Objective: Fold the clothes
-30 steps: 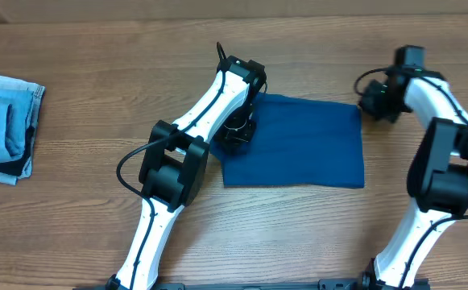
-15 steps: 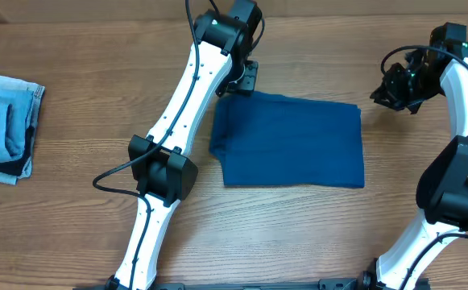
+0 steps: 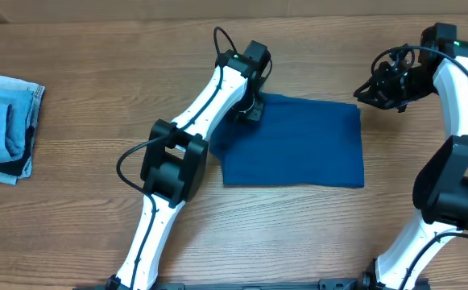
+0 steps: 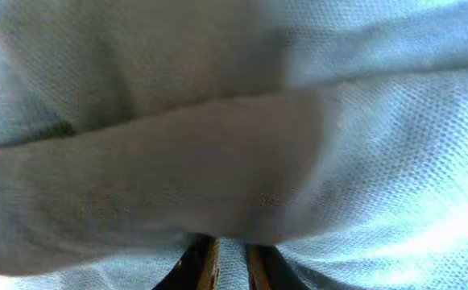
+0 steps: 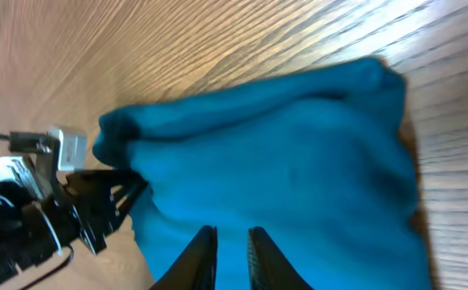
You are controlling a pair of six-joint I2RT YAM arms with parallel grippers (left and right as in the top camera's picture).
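The folded teal shirt [image 3: 298,143] lies flat, long axis running from the left gripper [image 3: 247,115], pressed on its corner, toward the right gripper [image 3: 366,91], which hovers just beyond the far corner. Both jaws look nearly together, empty. A denim stack [image 3: 5,126] sits well away, beyond the left gripper.

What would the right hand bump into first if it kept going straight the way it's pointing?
Probably the blue shirt. The right hand, fingers nearly together, points across the folded cloth, and its wrist camera shows fabric directly ahead. How high it sits above the cloth is unclear.

Soft matt knit shirt [image 3: 298,145] on grained wooden table [image 3: 97,145].
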